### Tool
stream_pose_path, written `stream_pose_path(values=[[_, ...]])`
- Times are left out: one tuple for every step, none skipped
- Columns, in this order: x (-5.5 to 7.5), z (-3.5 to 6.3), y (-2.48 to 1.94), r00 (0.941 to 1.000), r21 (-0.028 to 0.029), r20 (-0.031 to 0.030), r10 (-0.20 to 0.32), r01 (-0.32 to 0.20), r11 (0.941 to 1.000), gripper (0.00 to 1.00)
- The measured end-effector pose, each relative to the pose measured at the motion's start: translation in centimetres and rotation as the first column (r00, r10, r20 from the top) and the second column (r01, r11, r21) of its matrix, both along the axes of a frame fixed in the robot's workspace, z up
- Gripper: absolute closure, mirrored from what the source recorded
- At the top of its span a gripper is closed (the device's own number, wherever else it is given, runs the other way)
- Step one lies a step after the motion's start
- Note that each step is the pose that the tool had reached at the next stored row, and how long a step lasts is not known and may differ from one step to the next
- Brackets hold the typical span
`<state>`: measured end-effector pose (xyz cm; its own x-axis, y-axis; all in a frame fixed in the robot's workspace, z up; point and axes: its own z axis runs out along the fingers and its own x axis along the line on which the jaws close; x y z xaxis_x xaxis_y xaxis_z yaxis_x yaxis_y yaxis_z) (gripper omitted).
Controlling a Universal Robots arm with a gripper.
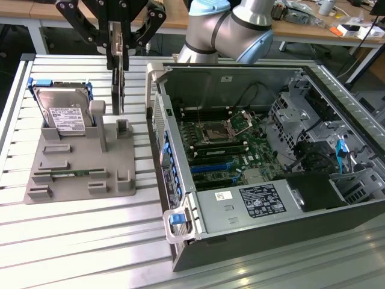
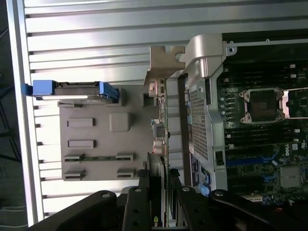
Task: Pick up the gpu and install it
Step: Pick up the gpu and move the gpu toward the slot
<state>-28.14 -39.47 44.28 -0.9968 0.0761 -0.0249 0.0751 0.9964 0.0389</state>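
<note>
I've got my black pincer (image 1: 119, 57) (image 2: 161, 175) pinching the gpu (image 1: 123, 90) (image 2: 160, 130), a flat green circuit card with a silver end bracket. It hangs edge-down beneath the pincer, well up and off the right edge of the grey plastic fixture (image 1: 78, 180). I can't read the white label (image 1: 67, 117) on the silver hard drive (image 1: 63, 99) or the sticker (image 1: 261, 201) on the open black computer case (image 1: 252, 241).

Clamps the gpu (image 1: 123, 90) upright and edge-on in the pincer (image 1: 118, 51), high above the slatted table, off the right edge of the grey holder tray (image 1: 72, 189). Shows a silver hard drive (image 1: 63, 114) leaning in blue brackets at the tray's back and a memory stick (image 1: 69, 174) lying flat near its front. Has the open computer case (image 1: 240, 211), motherboard (image 1: 231, 144) exposed, just beside the tray at the exterior view's right.
</note>
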Motion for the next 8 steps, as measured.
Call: stream_pose_path(values=[[0.00,0.11,0.00,1.0000,0.0000,0.0000,0.000,0.000,1.0000,0.73],[0.00,0.27,0.00,1.0000,0.0000,0.0000,0.000,0.000,1.0000,0.73],[0.00,0.44,0.00,1.0000,0.0000,0.0000,0.000,0.000,1.0000,0.73],[0.00,0.54,0.00,1.0000,0.0000,0.0000,0.000,0.000,1.0000,0.73],[0.00,0.56,0.00,1.0000,0.0000,0.0001,0.000,0.000,1.0000,0.73],[0.00,0.56,0.00,1.0000,0.0001,0.0002,0.000,0.000,1.0000,0.73],[0.00,0.57,0.00,1.0000,0.0001,0.0001,0.000,0.000,1.0000,0.73],[0.00,0.57,0.00,1.0000,0.0000,0.0000,0.000,0.000,1.0000,0.73]])
